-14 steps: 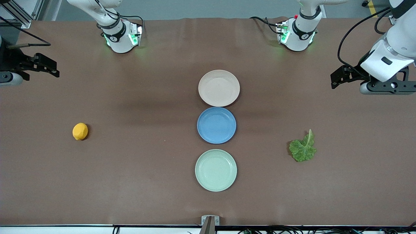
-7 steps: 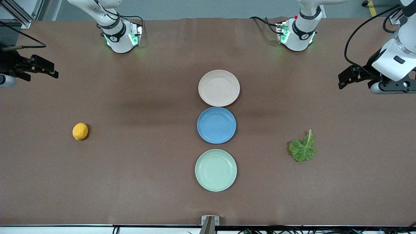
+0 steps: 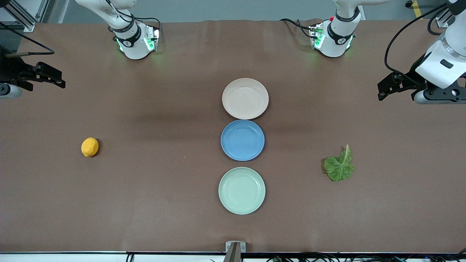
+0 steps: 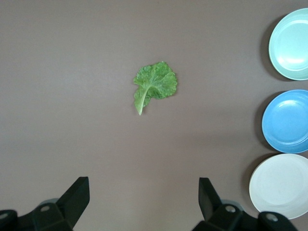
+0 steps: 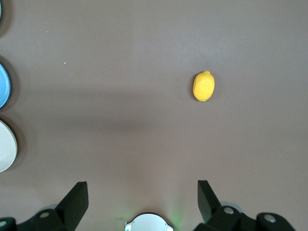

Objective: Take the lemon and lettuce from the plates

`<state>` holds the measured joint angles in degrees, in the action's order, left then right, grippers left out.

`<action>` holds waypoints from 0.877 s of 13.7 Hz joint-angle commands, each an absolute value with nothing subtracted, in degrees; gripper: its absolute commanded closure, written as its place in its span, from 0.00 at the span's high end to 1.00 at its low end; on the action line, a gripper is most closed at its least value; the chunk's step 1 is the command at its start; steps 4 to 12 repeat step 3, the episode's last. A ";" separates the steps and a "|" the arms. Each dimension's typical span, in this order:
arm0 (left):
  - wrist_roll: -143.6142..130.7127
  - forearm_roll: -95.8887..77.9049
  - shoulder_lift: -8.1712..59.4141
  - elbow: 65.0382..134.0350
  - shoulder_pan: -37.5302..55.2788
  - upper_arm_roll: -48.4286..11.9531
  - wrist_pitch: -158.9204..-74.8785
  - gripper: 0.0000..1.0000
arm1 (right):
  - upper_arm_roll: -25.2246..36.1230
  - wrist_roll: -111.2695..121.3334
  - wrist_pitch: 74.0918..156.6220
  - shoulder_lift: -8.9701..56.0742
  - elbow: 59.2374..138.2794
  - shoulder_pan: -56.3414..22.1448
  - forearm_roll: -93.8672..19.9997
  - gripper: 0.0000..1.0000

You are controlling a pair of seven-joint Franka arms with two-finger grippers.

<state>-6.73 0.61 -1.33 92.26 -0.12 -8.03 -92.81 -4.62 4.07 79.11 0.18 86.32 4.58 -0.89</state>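
The lemon (image 3: pixel 89 147) lies on the bare table toward the right arm's end; it also shows in the right wrist view (image 5: pixel 203 86). The lettuce (image 3: pixel 339 166) lies on the bare table toward the left arm's end, and in the left wrist view (image 4: pixel 155 85). The beige-pink plate (image 3: pixel 245 98) and the mint plate (image 3: pixel 241 190) are empty. My left gripper (image 3: pixel 383 88) is open and empty, high over the table's left-arm end; its own view (image 4: pixel 143 197) shows its jaws wide apart. My right gripper (image 3: pixel 54 75) is open and empty over the right-arm end (image 5: pixel 142 199).
An empty blue plate (image 3: pixel 242 140) sits between the two task plates in a row at the table's middle. The arm bases (image 3: pixel 135 42) (image 3: pixel 333 38) stand along the edge farthest from the front camera. A small bracket (image 3: pixel 235 246) sits at the nearest edge.
The left gripper has drawn a little toward its end of the table over the last second. The lemon, lettuce and plates have not moved.
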 commanded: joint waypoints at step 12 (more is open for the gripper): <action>-5.80 -0.26 -0.88 90.00 -0.18 -8.26 -93.16 1.00 | -4.75 3.34 79.63 -0.79 87.28 4.39 -0.09 1.00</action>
